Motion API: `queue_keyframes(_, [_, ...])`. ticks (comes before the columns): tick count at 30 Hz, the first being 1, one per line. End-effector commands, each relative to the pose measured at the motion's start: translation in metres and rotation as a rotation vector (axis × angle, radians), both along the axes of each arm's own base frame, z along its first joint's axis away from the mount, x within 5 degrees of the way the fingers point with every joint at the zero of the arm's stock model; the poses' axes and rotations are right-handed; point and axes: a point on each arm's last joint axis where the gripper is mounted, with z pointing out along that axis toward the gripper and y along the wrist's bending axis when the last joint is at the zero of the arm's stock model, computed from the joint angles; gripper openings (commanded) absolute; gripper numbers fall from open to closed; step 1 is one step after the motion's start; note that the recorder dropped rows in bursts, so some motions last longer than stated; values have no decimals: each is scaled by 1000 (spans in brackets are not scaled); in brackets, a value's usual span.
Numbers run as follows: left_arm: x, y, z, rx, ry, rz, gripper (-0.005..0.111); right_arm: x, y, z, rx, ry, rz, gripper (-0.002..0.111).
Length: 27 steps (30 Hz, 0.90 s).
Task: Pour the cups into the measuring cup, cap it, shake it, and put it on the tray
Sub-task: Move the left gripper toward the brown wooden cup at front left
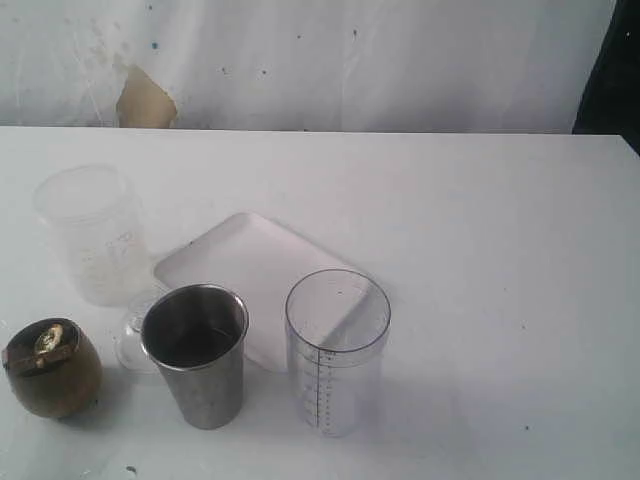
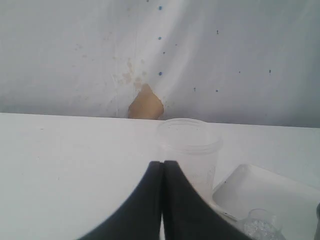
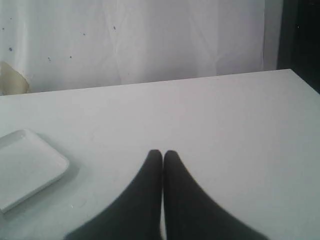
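Surface (image 1: 500, 250) of plain white carries every item, backed by a stained white wall (image 1: 350, 60). The left gripper (image 2: 163, 164) is clenched, its two black fingers pressed flat together with nothing between them. Just beyond its tips stands a frosted jar (image 2: 190, 145), upright and open-mouthed. Farther off to one side of that gripper lies the tray (image 2: 265, 192), with a small clear object (image 2: 260, 227) at the tray's edge.

The right gripper (image 3: 163, 154) is clenched too and holds nothing. Bare surface lies ahead of its tips, and a rounded corner of the tray shows well off to its side, apart from the fingers.

Neither gripper appears in the exterior view, so how far the remaining things stand from them cannot be told. There the measuring cup (image 1: 337, 350) stands upright and uncapped just beside the tray's near edge, its black scale facing the camera. The steel tumbler (image 1: 197, 355) stands upright close beside it, also against the tray's near edge. The brass cup (image 1: 52, 367) sits farther out past the tumbler, apart from the tray, with something gold-coloured across its mouth. The small clear object lies between the frosted jar and the tumbler.
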Motion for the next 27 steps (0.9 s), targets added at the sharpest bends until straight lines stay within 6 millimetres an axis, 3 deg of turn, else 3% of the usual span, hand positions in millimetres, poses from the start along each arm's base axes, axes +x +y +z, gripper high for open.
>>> queue_keyframes(1, [0,0,-1,6,-4,0,0,0,0,-1,2,-6,1,0])
queue_keyframes(7, [0,0,2,3,-37,0,0,0,0,-1,2,-6,1,0])
queue_keyframes(11, [-2,0,19,-26,-215,-3,0,0,0,-1,2,-6,1,0])
queue_keyframes(15, [-8,1,37,-363,-401,-58,0,0,0,-1,2,-6,1,0])
queue_keyframes(20, [-14,3,55,-419,-547,-87,0,0,0,-1,2,-6,1,0])
queue_keyframes(21, [-10,1,66,-374,-500,-86,0,0,0,-1,2,-6,1,0])
queue_keyframes(23, [3,-3,61,-294,-261,-62,0,0,0,-1,2,-6,1,0])
queue_keyframes(25, [16,-3,34,-362,-32,-19,0,0,0,-1,2,-6,1,0])
queue_keyframes(27, [24,-5,2,-368,71,-15,0,0,0,-1,3,-6,1,0])
